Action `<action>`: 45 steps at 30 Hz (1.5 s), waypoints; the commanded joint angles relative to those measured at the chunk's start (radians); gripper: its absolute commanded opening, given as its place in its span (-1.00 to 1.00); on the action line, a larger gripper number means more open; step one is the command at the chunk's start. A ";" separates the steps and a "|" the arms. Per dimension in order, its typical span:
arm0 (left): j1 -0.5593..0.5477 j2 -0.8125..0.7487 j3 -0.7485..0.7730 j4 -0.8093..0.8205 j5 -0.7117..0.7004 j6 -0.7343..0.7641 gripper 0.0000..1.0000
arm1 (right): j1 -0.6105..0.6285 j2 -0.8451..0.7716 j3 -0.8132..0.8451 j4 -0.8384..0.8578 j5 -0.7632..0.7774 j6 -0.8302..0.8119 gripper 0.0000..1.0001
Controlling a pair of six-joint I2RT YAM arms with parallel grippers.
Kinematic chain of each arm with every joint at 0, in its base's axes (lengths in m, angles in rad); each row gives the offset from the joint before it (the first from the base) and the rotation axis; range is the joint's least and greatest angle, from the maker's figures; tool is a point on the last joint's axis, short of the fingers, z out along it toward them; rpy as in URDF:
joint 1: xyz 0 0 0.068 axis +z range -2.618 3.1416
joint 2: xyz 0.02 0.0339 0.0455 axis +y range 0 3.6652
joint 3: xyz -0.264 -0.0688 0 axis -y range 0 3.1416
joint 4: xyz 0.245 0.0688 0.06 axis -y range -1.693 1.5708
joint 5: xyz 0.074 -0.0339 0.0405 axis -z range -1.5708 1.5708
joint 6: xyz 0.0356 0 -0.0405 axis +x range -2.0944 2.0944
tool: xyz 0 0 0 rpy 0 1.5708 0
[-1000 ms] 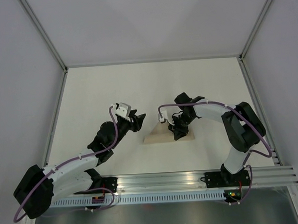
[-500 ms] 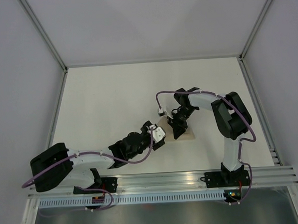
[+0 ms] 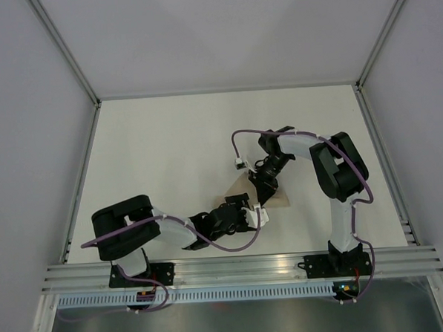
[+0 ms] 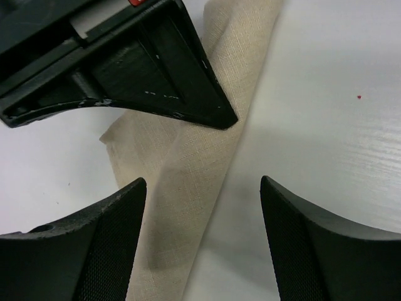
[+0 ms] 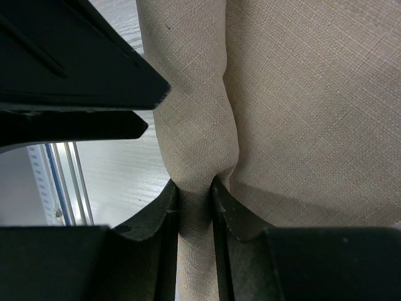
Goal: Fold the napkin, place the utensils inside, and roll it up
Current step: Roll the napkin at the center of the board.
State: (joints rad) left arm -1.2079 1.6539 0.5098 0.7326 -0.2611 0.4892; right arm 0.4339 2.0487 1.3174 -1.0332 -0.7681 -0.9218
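Roughly mid-way across table, toward near edge: napkin, folded, one side rolled up. Pinched at that roll by right gripper, jaws clamped tight on cloth. Straddled along one edge by left gripper, jaws spread wide, perhaps just brushing cloth.

The napkin lies on the table, toward its near edge and slightly right of centre. The right gripper stands on the cloth, a raised fold pinched between its fingers. The left gripper sits just in front of it at the napkin's near edge, one finger over cloth, the other over bare table.
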 commanded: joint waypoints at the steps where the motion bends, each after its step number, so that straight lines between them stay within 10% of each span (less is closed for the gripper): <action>1: 0.002 0.059 0.038 0.117 -0.026 0.104 0.55 | 0.002 0.102 -0.041 0.116 0.188 -0.049 -0.95; 9: 0.042 0.121 0.055 0.133 0.008 0.088 0.45 | -0.007 0.116 -0.029 0.104 0.187 -0.051 -0.95; 23: 0.096 0.138 0.150 -0.179 0.220 -0.040 -0.56 | -0.017 0.136 0.002 0.081 0.167 -0.045 -0.92; 29: 0.126 0.132 0.161 -0.231 0.315 -0.103 -0.95 | -0.018 0.099 0.002 0.090 0.159 -0.017 -0.34; 45: 0.298 0.138 0.225 -0.377 0.663 -0.302 -0.95 | -0.089 -0.267 -0.085 0.274 0.190 0.199 0.14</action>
State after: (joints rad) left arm -0.9371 1.7603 0.7261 0.4732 0.2337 0.2928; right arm 0.3805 1.8893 1.2629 -0.8921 -0.6334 -0.7731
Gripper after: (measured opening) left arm 0.327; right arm 0.567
